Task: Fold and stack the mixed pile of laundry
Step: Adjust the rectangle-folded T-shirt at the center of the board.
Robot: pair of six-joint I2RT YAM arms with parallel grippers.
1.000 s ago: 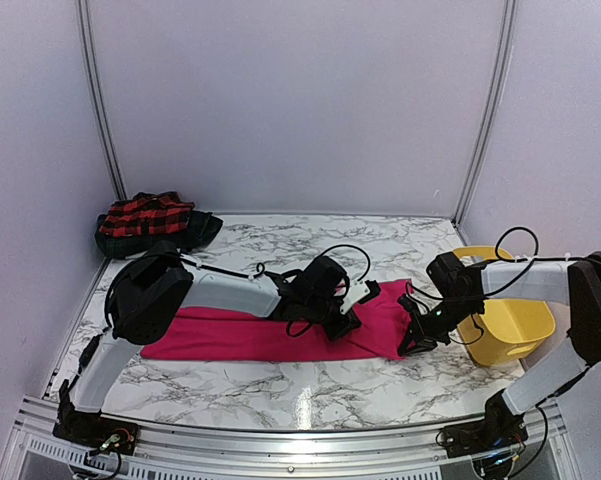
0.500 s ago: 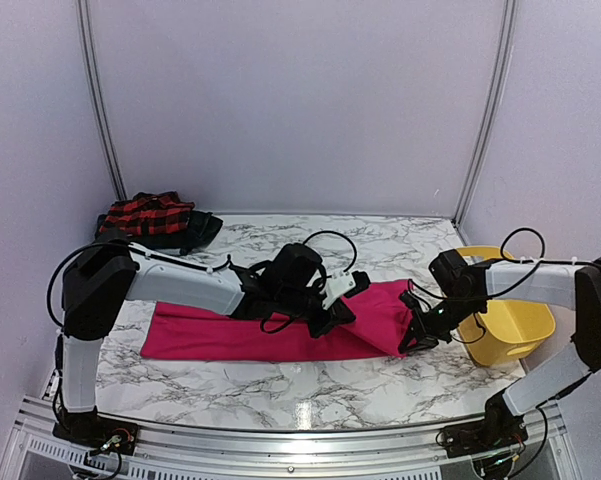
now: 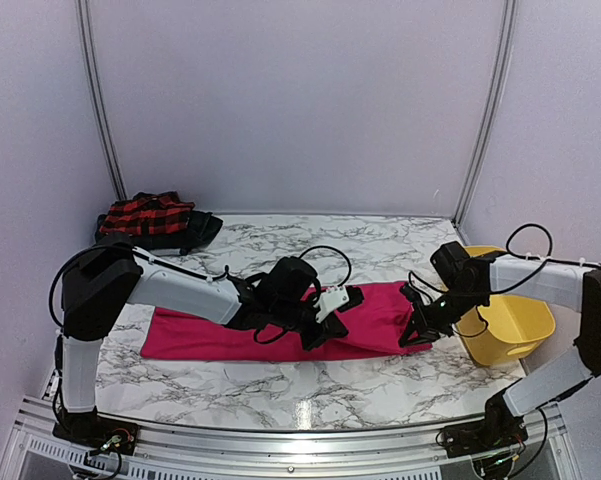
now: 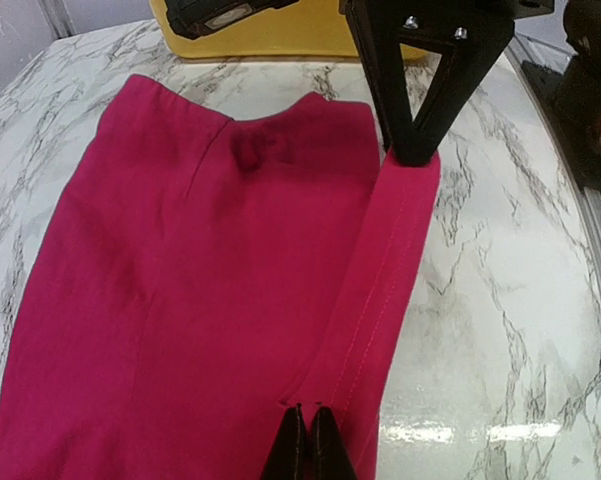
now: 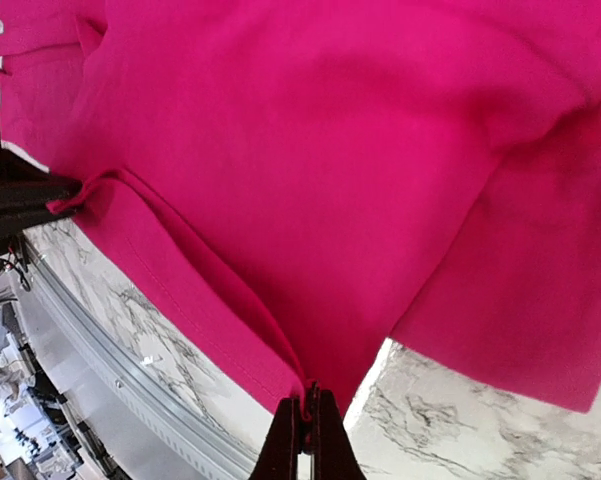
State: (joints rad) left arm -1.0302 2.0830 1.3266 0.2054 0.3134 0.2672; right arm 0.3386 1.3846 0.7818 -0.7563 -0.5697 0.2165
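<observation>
The magenta-pink garment (image 3: 205,335) lies stretched across the middle of the marble table (image 3: 280,395). My left gripper (image 3: 325,328) is shut on its near hem partway along; in the left wrist view its closed tips (image 4: 305,415) pinch the stitched edge of the pink cloth (image 4: 180,250). My right gripper (image 3: 412,335) is shut on the same hem at the garment's right end, seen up close (image 5: 305,400) with the fabric (image 5: 330,150) spreading away from it. The hem runs taut between the two grippers. The red-and-black checked garment (image 3: 145,214) sits on the dark plaid one (image 3: 198,230) at the back left.
The yellow tub (image 3: 515,330) stands at the right edge, just behind my right forearm, and shows at the top of the left wrist view (image 4: 280,35). Metal rails (image 3: 280,450) run along the near edge, and white walls close in the back and sides.
My left arm has swung its elbow out to the left and lifted its forearm, and its gripper has drawn the pink hem slightly left and nearer. The right gripper has hardly moved.
</observation>
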